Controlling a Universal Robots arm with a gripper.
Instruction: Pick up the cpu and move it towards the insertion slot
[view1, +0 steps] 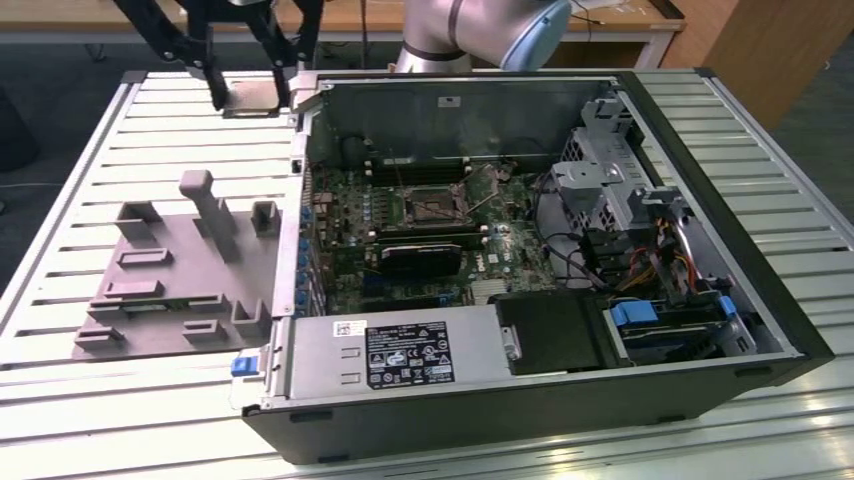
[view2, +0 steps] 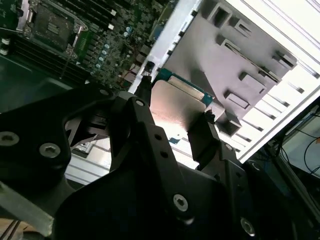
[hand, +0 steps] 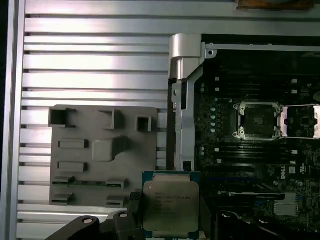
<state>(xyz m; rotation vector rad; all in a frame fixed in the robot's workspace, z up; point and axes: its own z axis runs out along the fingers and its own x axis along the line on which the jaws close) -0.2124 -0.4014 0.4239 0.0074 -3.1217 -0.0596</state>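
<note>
Exterior view: gripper (view1: 250, 88) clamps the cpu (view1: 254, 102) above the slatted table (view1: 160, 130), beyond the open case (view1: 534, 400); slot (view1: 434, 206) on the motherboard, well apart.
Second wrist view: fingers (view2: 207, 131) pinch cpu (view2: 175, 107) edges.
First wrist view: cpu (hand: 171, 204) beside fixture (hand: 102, 155); slot (hand: 260, 120) apart.

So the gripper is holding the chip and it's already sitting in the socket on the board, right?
Not quite. The gripper does hold the chip, but in the first wrist view the chip is off to the side of the socket, which is empty with its frame open.
</note>
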